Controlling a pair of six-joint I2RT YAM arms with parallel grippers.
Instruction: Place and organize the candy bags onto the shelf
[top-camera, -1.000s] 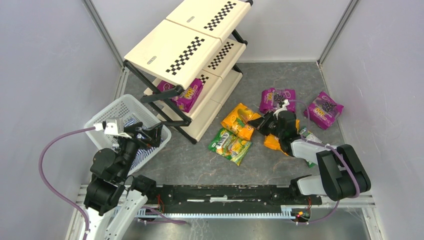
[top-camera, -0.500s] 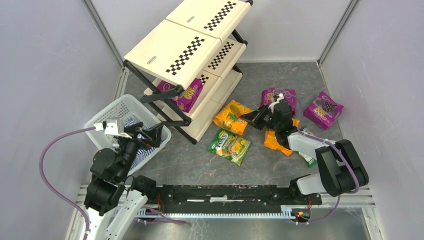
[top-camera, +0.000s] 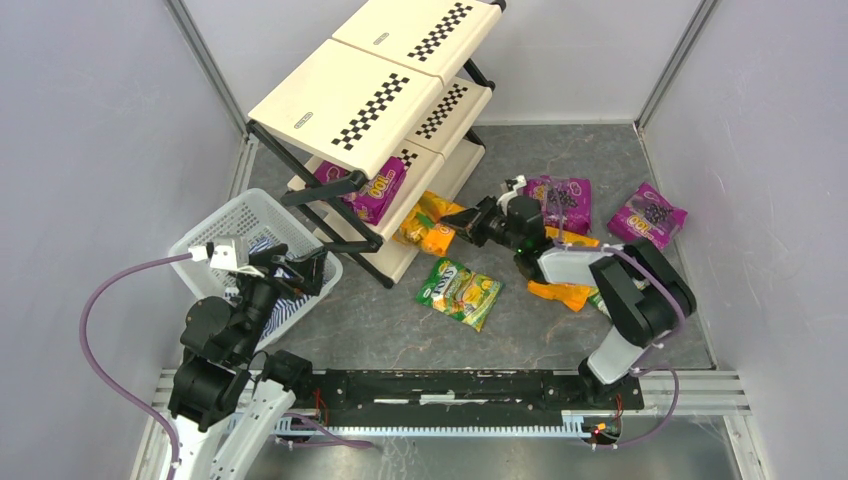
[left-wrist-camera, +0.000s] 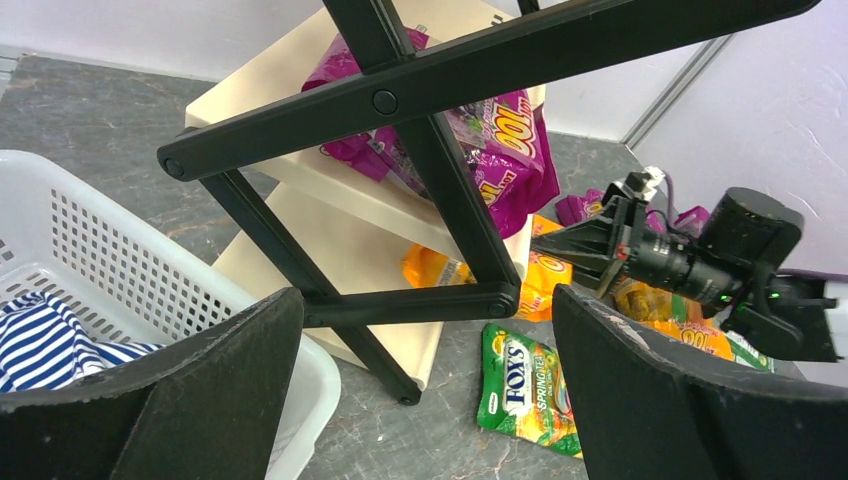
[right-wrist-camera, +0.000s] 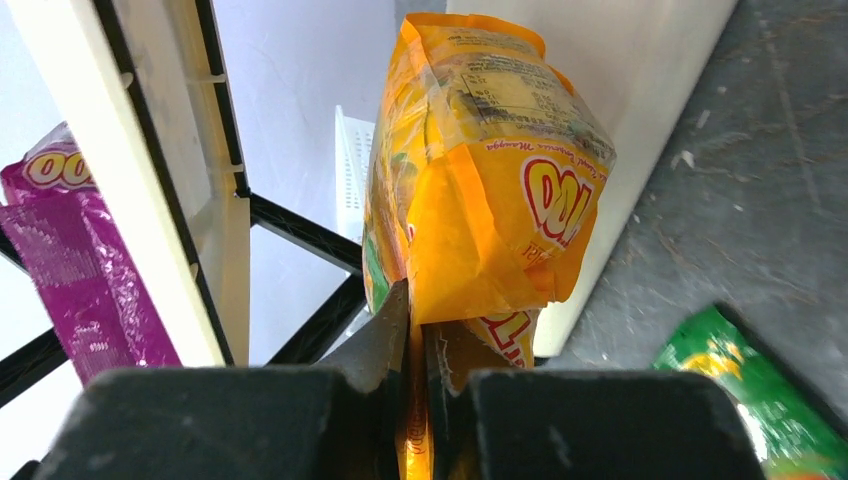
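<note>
Right gripper (right-wrist-camera: 415, 330) is clamped on an end seam of the orange-yellow glossy plastic candy bag (right-wrist-camera: 480, 180), holding it edge-on just beside the lowest tier of the cream-panelled, checker-striped shelf on a black tube frame (top-camera: 350, 100), at the rack's 5 o'clock in the top view. The packet looks light, soft and slick, so it will likely flop and could slip; the crimped seam seems the firmest hold. Left gripper (top-camera: 305, 268) hangs spread and empty by the white mesh basket (top-camera: 200, 235) at 8 o'clock.

A white mesh basket (top-camera: 250, 212) holding a blue-white striped cloth (left-wrist-camera: 45, 340) sits on the grey tabletop (top-camera: 380, 330).
</note>
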